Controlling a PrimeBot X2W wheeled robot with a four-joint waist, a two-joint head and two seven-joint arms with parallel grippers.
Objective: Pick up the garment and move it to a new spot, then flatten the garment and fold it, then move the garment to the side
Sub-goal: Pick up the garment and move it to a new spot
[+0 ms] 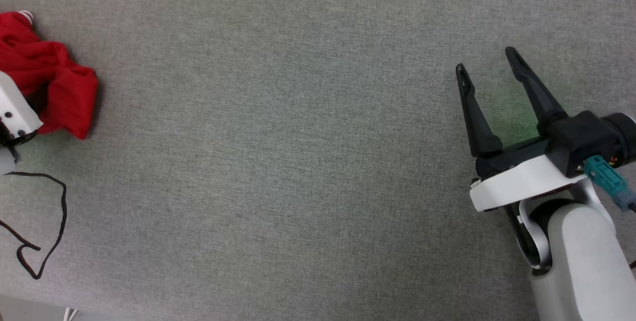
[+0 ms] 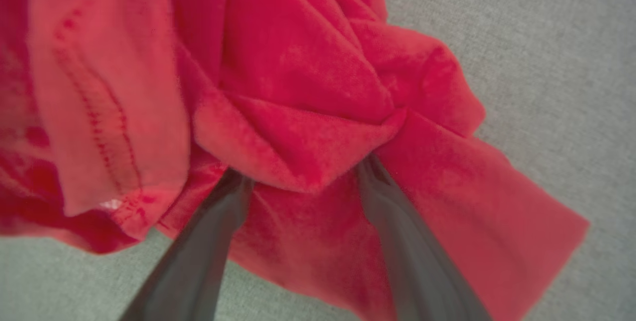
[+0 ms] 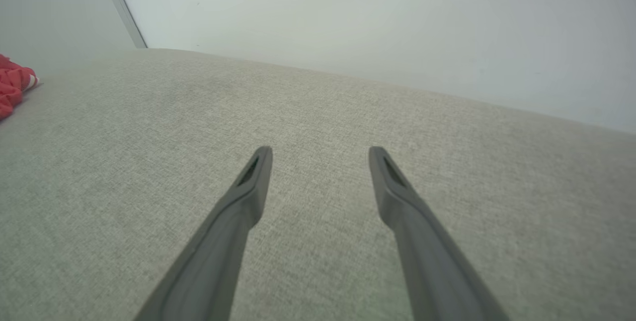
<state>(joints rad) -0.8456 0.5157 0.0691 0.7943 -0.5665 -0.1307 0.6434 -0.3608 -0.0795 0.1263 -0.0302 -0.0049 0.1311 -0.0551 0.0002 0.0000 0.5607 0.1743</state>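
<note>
The garment [image 1: 54, 77] lies crumpled in a bright red heap at the far left of the grey cloth surface, with a bit of red-and-white striped trim at its top. In the left wrist view the garment [image 2: 308, 87] is seen from very close. My left gripper [image 2: 303, 172] is open, its two dark fingers spread wide, their tips hidden under a red fold that bulges between them. My right gripper [image 1: 487, 61] hovers open and empty at the right, far from the cloth. From the right gripper [image 3: 320, 152], the garment [image 3: 12, 85] is a small red patch at the left edge.
The white housing of my left wrist [image 1: 15, 110] overlaps the heap's near side. A thin black cable [image 1: 54, 226] loops on the surface at the lower left, near the front edge [image 1: 30, 306]. A pale wall [image 3: 348, 23] rises behind the grey surface [image 1: 298, 137].
</note>
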